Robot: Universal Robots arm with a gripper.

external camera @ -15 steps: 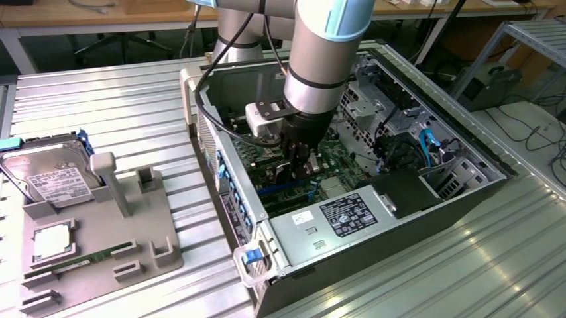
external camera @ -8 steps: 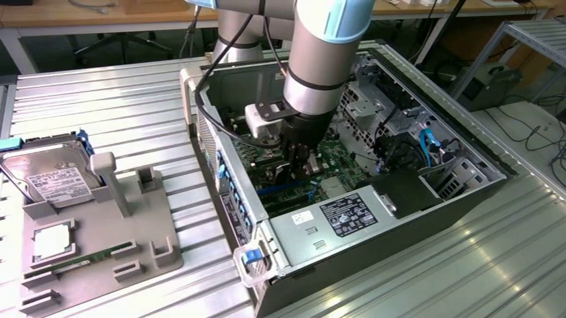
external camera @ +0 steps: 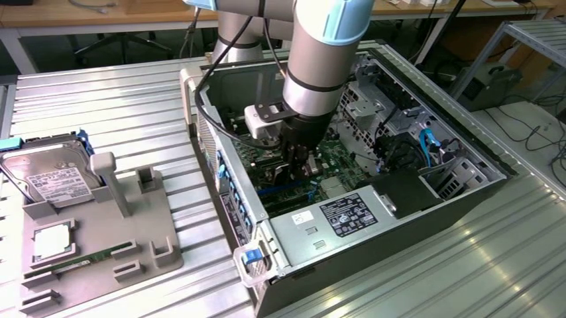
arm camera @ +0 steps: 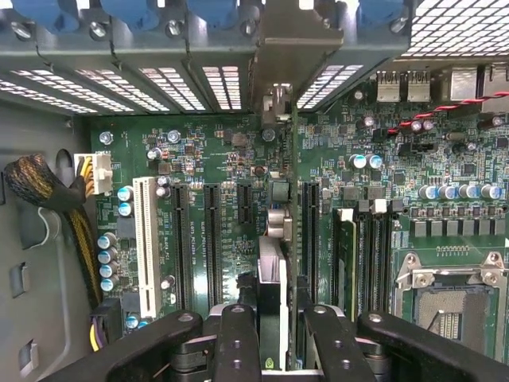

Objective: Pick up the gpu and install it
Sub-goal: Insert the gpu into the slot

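Observation:
My gripper (external camera: pixel 297 167) reaches down inside the open computer case (external camera: pixel 460 156), just over the green motherboard (arm camera: pixel 207 159). It is shut on the gpu (arm camera: pixel 272 274), which I see edge-on between the two black fingers (arm camera: pixel 238 338) in the wrist view. The card stands upright between two long black expansion slots (arm camera: pixel 213 239). Its pale metal bracket (arm camera: pixel 280 56) lies against the vented rear wall of the case. In the exterior view the gpu (external camera: pixel 285 177) is a dark shape under the wrist. Whether its edge sits in a slot I cannot tell.
A white slot (arm camera: pixel 145 239), memory sticks (arm camera: pixel 347 263) and the processor socket (arm camera: pixel 453 306) flank the card. Cables (arm camera: pixel 48 191) run by the case wall. The power supply (external camera: pixel 345 215) fills the case's near end. Beside the case, a grey holder (external camera: pixel 132 245) carries a hard drive (external camera: pixel 49 175) and a memory stick (external camera: pixel 84 258).

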